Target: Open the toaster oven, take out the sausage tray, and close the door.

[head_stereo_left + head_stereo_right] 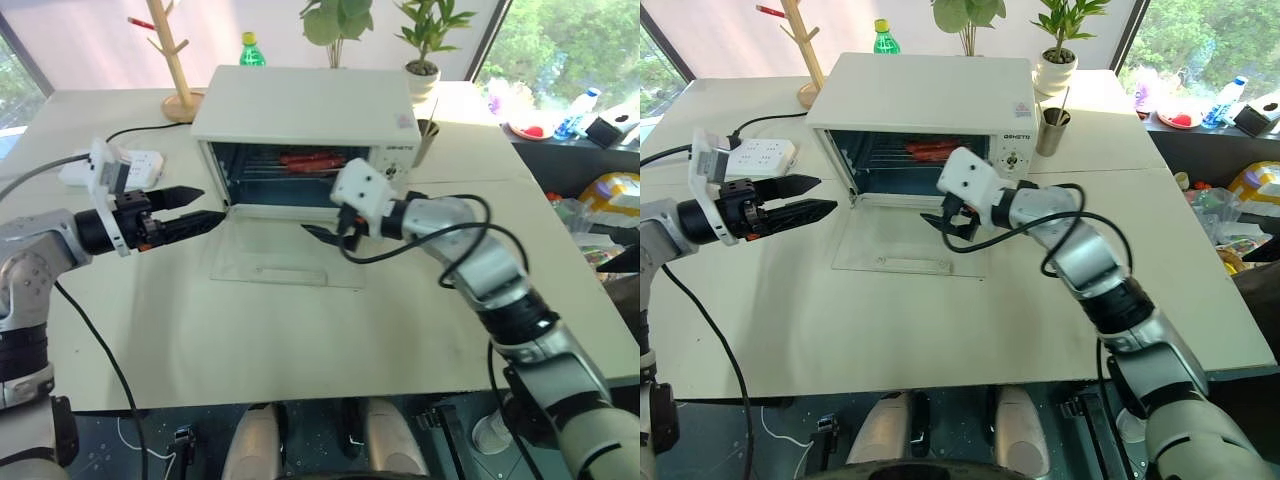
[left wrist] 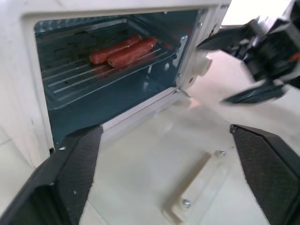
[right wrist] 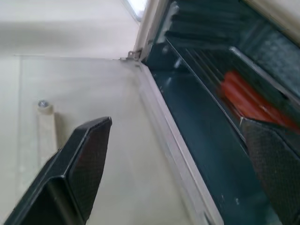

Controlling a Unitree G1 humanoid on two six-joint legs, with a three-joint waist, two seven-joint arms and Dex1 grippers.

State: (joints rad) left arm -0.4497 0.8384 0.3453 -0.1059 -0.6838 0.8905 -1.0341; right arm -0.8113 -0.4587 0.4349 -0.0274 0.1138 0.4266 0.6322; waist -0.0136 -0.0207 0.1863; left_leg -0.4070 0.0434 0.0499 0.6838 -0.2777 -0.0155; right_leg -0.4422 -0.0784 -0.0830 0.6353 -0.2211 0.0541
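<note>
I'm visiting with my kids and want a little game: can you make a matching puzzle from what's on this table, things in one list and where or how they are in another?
Things:
1. door
2. sausages
3. right pincer
4. power strip

States or places:
A. open, hovering over the lowered glass panel
B. lying on the wire rack inside the toaster oven
C. folded down flat onto the table
D. on the table, to the left of the oven

Pairs: 1-C, 2-B, 3-A, 4-D
</note>
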